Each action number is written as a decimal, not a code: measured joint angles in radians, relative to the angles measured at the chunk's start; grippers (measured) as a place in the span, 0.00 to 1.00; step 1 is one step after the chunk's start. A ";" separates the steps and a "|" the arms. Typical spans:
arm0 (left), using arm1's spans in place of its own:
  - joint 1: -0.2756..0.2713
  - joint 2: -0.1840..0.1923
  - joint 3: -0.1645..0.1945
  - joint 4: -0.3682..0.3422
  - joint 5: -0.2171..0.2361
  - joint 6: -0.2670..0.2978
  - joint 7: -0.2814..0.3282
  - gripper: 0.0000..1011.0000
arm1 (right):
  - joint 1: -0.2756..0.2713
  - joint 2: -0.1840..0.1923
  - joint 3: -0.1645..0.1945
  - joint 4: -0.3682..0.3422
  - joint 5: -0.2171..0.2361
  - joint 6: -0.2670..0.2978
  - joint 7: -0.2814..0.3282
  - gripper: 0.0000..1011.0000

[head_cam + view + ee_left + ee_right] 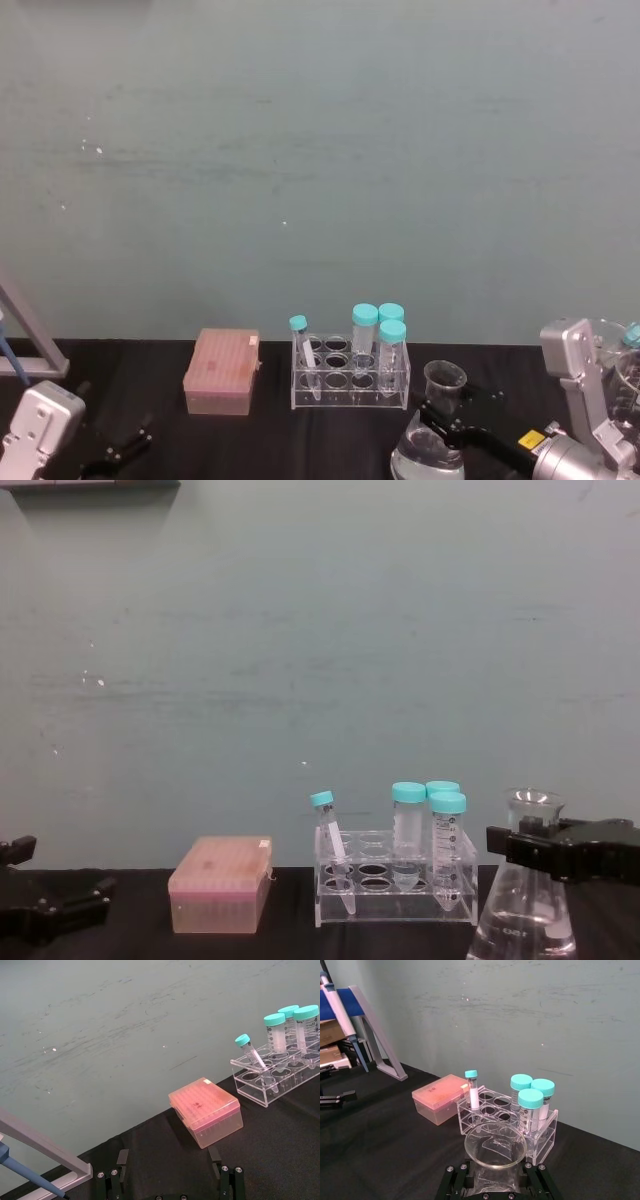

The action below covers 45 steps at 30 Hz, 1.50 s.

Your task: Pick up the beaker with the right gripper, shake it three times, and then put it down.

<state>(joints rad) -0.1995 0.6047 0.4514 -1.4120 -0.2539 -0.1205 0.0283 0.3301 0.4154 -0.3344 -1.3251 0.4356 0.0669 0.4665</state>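
Right wrist view looks down into the beaker [495, 1146]. Its flared rim lies between the two fingers [454, 1183] of the right gripper [495, 1175], and the jaws sit on either side of the neck and seem to pinch it just below the rim. Chest view gives the side-on picture that this one lacks: black jaws clasp the neck high up and the beaker stands upright. Its wide base is cut by the frame's lower edge, so I cannot tell whether it rests on the table [370, 1150] or hangs just clear of it.

Just behind the beaker stands the rack [540, 1132] with its teal-capped tubes [530, 1110]. The wrist view shows how close they are, while the chest view makes them look merely side by side. That closeness is the main risk: a shake made low or swung forward could knock the base into the rack and topple the tubes, one of which already leans. The glass neck is smooth and narrow, so a sharp shake could also let it slip or swivel in the jaws.

Farther left, well apart from the beaker, sits the pink box [222, 372]. The left gripper [169, 1170] is parked at the table's left near edge. The left wrist view shows its jaws spread and holding nothing, which the head view leaves hard to read. A pipette stand [375, 1035] is at the far left, against the wall.
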 joint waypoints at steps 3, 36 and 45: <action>0.000 0.000 0.000 0.000 0.000 0.000 0.000 0.99 | 0.000 -0.001 -0.001 0.003 0.003 0.000 -0.001 0.45; 0.000 0.000 0.000 0.000 0.000 0.000 0.000 0.99 | 0.015 -0.008 -0.012 0.024 0.023 0.010 -0.013 0.45; 0.000 0.000 0.000 0.000 0.000 0.000 0.000 0.99 | 0.020 -0.012 -0.016 0.033 0.020 0.010 -0.016 0.45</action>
<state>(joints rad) -0.1995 0.6047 0.4514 -1.4120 -0.2540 -0.1205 0.0283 0.3501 0.4033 -0.3500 -1.2924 0.4557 0.0766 0.4507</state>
